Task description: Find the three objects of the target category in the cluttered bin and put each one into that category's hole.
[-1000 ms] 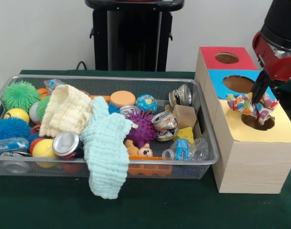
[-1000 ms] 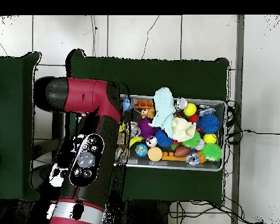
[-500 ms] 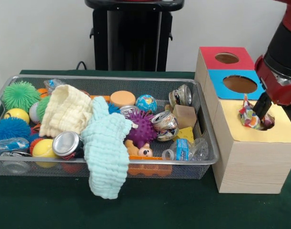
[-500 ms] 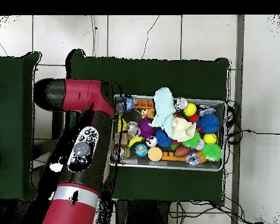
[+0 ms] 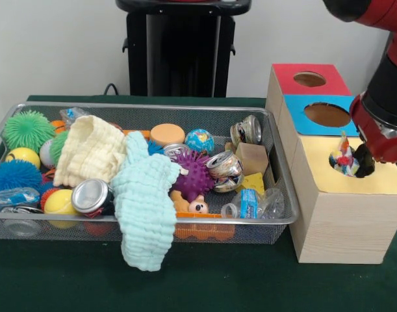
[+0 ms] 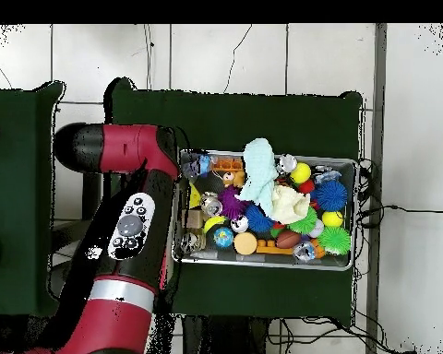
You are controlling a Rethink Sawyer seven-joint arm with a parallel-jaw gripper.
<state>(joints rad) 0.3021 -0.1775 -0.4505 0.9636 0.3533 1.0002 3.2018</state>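
Observation:
The silver wire-mesh bin (image 5: 277,170) lies on the green table, full of clutter; it also shows in the overhead view (image 6: 355,214). To its right stands the yellow-topped wooden box (image 5: 341,211). My gripper (image 5: 364,158) is down at the right side of its round hole (image 5: 334,159). A multicoloured patterned cloth (image 5: 345,159) sits in the hole, with only its top poking out, touching my gripper. Whether the gripper still holds it does not show. In the overhead view my red arm (image 6: 133,230) covers the gripper and the boxes.
The red-topped box (image 5: 308,78) and the blue-topped box (image 5: 325,114) stand behind the yellow one. The bin holds a pale green cloth (image 5: 145,208) hanging over its front rim, a yellow cloth (image 5: 91,149), a purple spiky ball (image 5: 193,175), cans and balls. The black pedestal (image 5: 182,49) stands behind.
My gripper has come down from above the yellow box to its hole. The multicoloured cloth has gone from hanging above the hole to sitting mostly inside it.

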